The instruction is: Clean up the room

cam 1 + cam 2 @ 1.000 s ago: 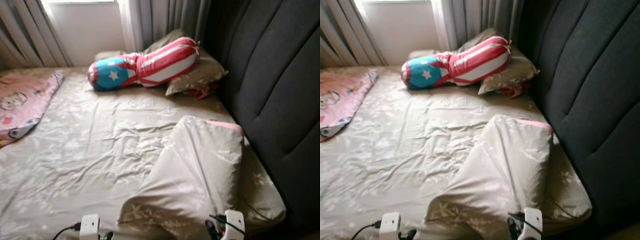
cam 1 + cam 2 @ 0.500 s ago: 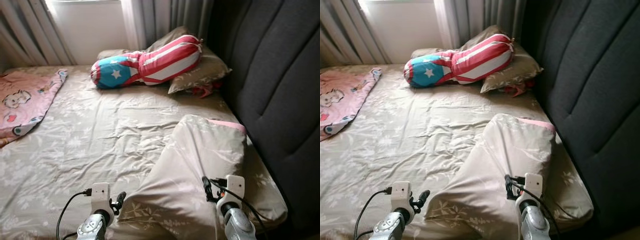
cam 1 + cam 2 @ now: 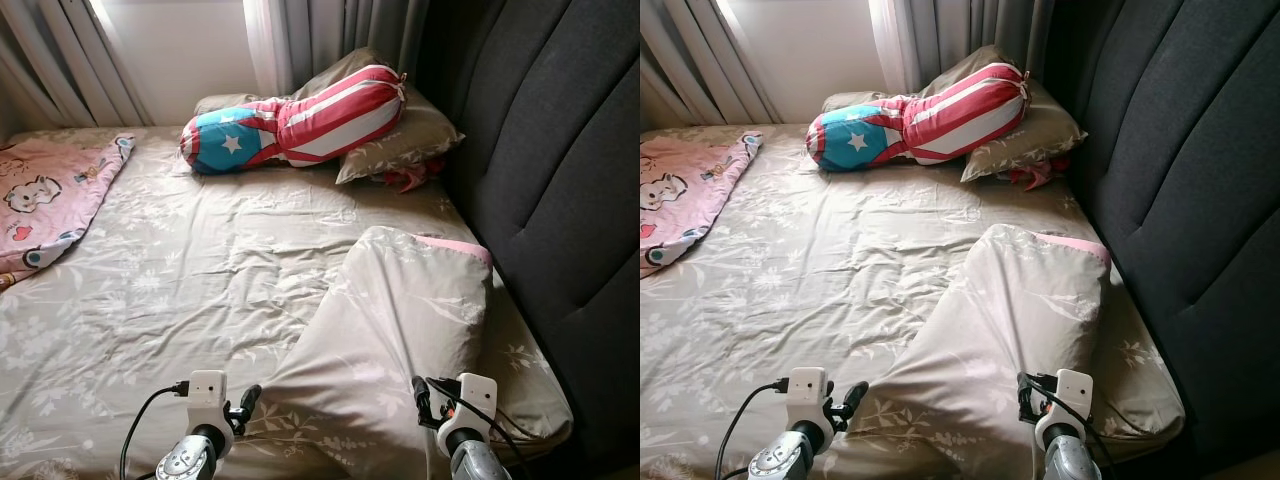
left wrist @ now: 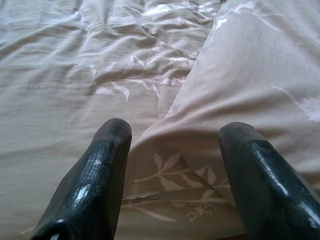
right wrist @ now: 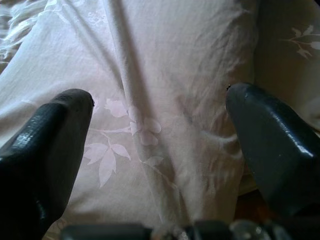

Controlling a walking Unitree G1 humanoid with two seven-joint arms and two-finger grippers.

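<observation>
we stood at the bed (image 3: pixel 150 270) with both arms out low. the big pillow (image 3: pixel 385 340) lay right in front of us, close to the dark headboard (image 3: pixel 560 180). its long side ran away from us, tipped a bit toward the headboard. our right gripper (image 5: pixel 160 145) hung over its near end, fingers wide apart. our left gripper (image 4: pixel 172 155) was at its near corner, spread wide too. the right arm looked nearer. we saw no bins or boxes.

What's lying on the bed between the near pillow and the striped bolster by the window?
Only bare, wrinkled bedsheet lies between the near pillow and the striped bolster; the left eye view shows it.
</observation>
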